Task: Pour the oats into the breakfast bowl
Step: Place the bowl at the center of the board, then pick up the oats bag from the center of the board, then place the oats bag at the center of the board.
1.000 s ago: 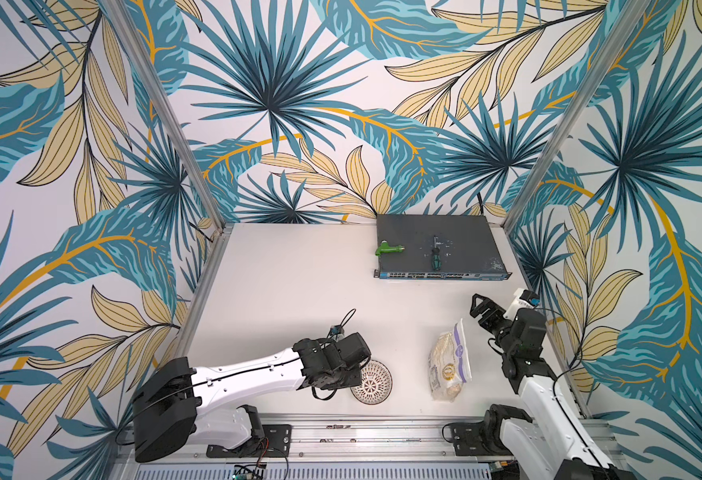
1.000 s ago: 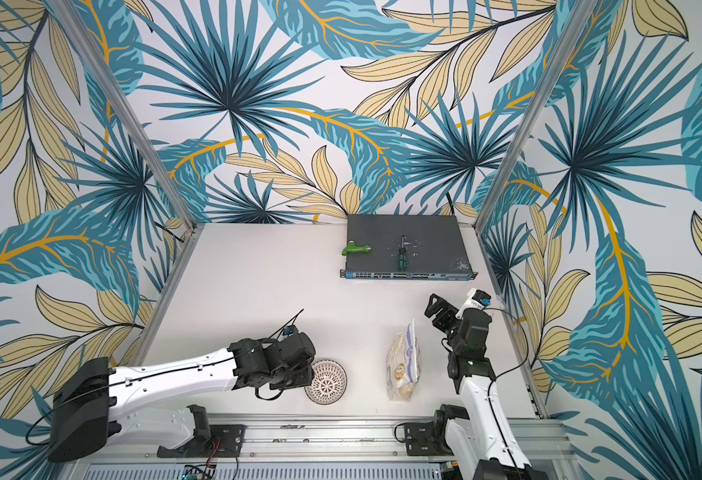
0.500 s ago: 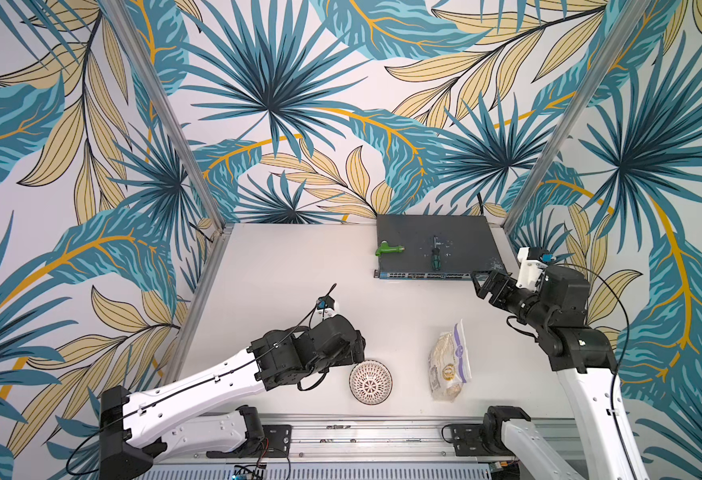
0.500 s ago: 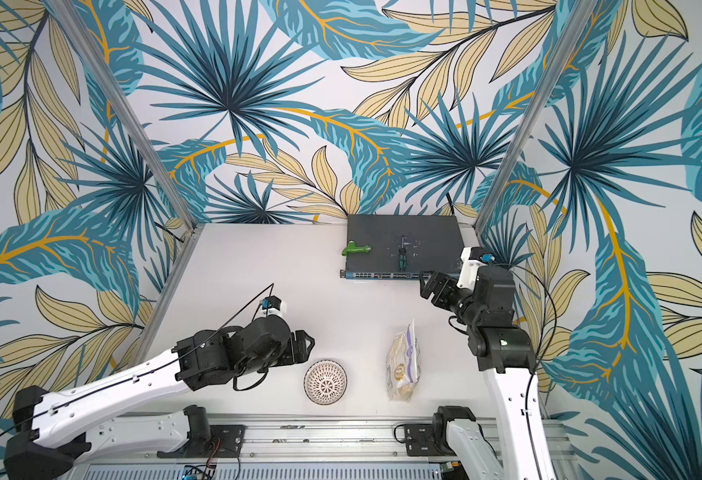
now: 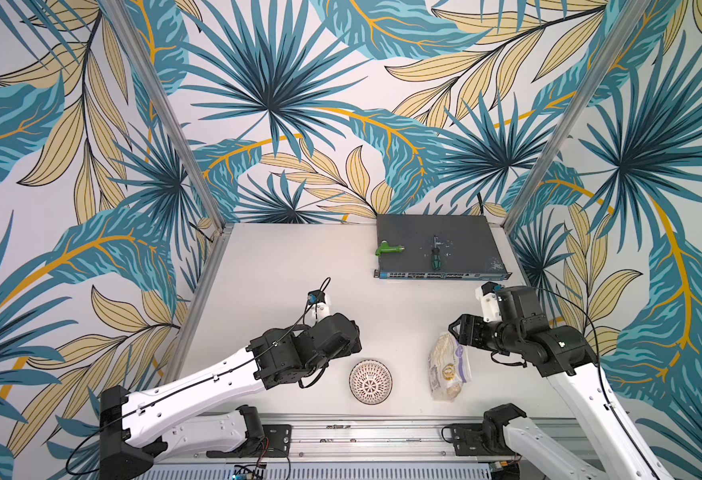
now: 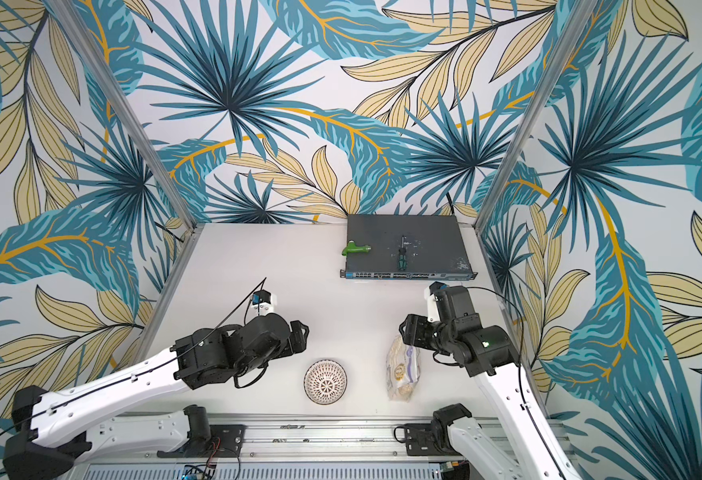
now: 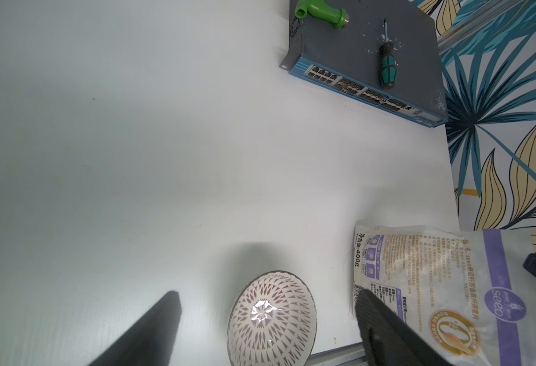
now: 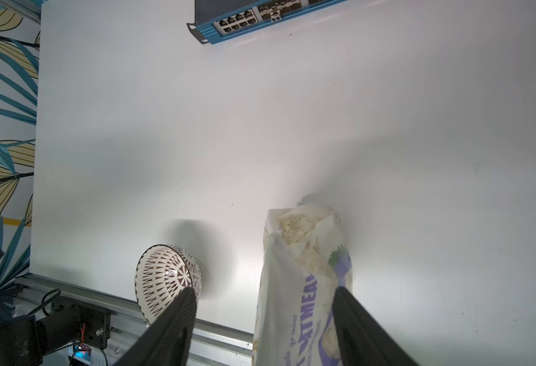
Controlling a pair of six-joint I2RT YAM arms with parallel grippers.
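The breakfast bowl [image 5: 370,381] is sitting upright on the white table [image 5: 291,291] close to its near edge, showing its dark radial pattern inside in both top views and holding nothing. Just to its right, apart from it, the oats pouch [image 5: 449,368] is resting with its torn-open mouth towards the far side. Pale oats [image 8: 295,226] are showing in that mouth in the right wrist view; whether the pouch is lying flat or leaning cannot be told. The right gripper [image 5: 455,332] is reaching in from the right over the pouch's far end with its fingers parted and straddling the pouch. In the right wrist view one finger [image 8: 355,317] is lying against the pouch's side while the other [image 8: 171,326] is standing clear of it, so nothing is clamped. The left gripper [image 5: 355,336] is hovering to the left of the bowl and a little farther back, with its jaws spread wide and gripping nothing. At the far right of the table a network switch [image 5: 438,245] is lying flat, carrying a green pipe fitting [image 5: 387,249] and a green-handled screwdriver [image 5: 436,259].
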